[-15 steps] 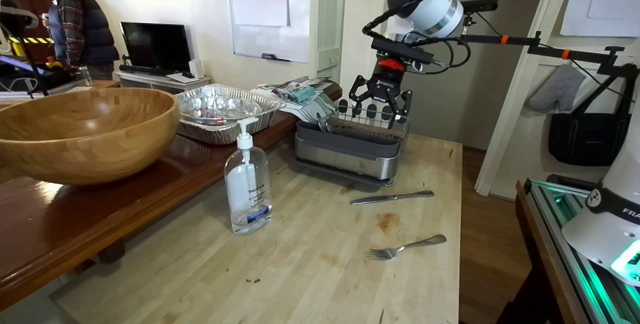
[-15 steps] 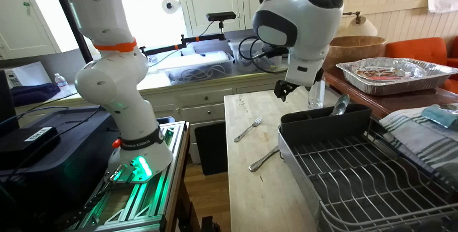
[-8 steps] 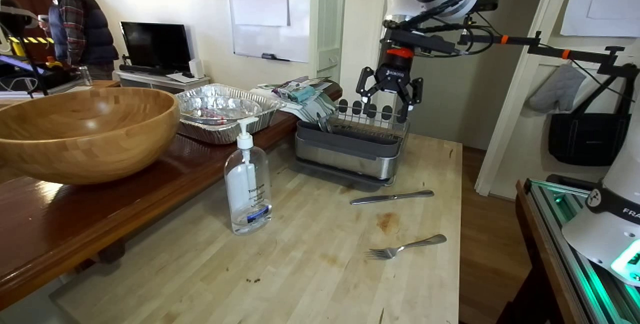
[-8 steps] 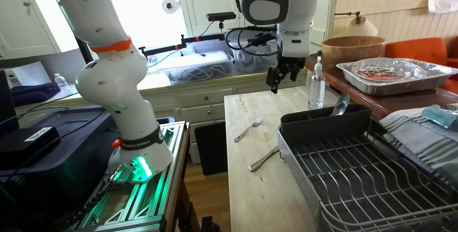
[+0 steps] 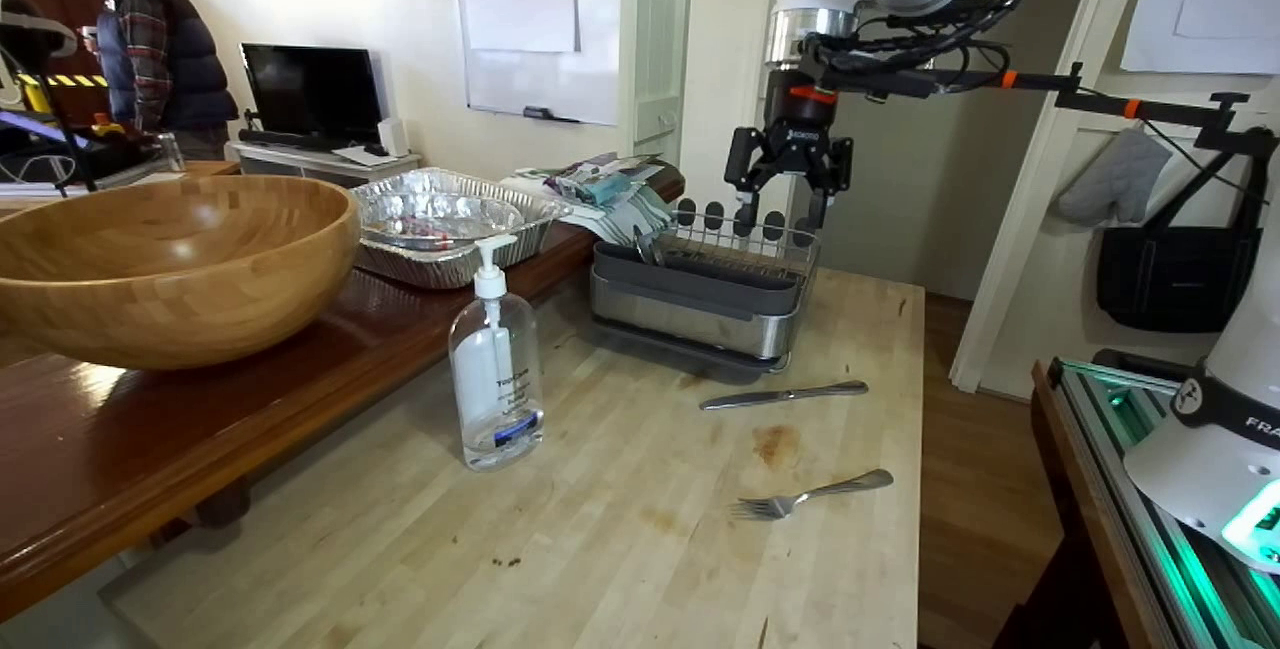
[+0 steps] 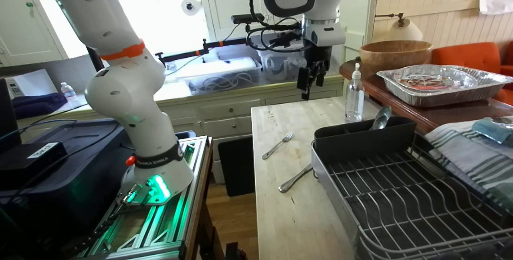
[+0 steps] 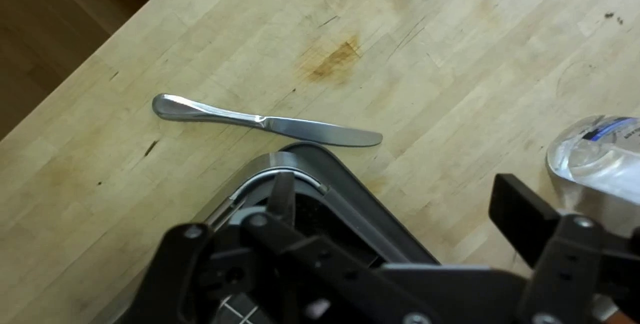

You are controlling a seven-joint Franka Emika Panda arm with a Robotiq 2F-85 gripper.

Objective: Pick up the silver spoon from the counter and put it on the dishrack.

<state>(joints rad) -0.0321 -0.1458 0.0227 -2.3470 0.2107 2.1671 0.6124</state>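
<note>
The silver spoon stands bowl-up in the dark utensil holder at the end of the dishrack; its bowl [image 6: 382, 116] shows in an exterior view and its lower part is hidden inside the holder. The dishrack [image 5: 690, 314] stands on the pale wood counter [image 5: 620, 529]; its metal side also shows in an exterior view [image 6: 332, 196] and its corner in the wrist view [image 7: 272, 162]. My gripper [image 5: 782, 213] is open and empty, pointing down in the air above the counter. In the wrist view the gripper's [image 7: 392, 189] fingers stand wide apart with nothing between them.
A knife [image 7: 265, 122] and a fork [image 5: 815, 496] lie on the counter near the rack. A clear pump bottle [image 5: 497, 379] stands on the counter. The darker wooden surface beside it holds a wooden bowl [image 5: 180, 269], a foil tray [image 6: 441, 87] and a striped towel [image 6: 473, 152].
My open gripper has risen, moved away from the dishrack and swung from tilted to nearly straight down. The spoon, knife and fork have not moved.
</note>
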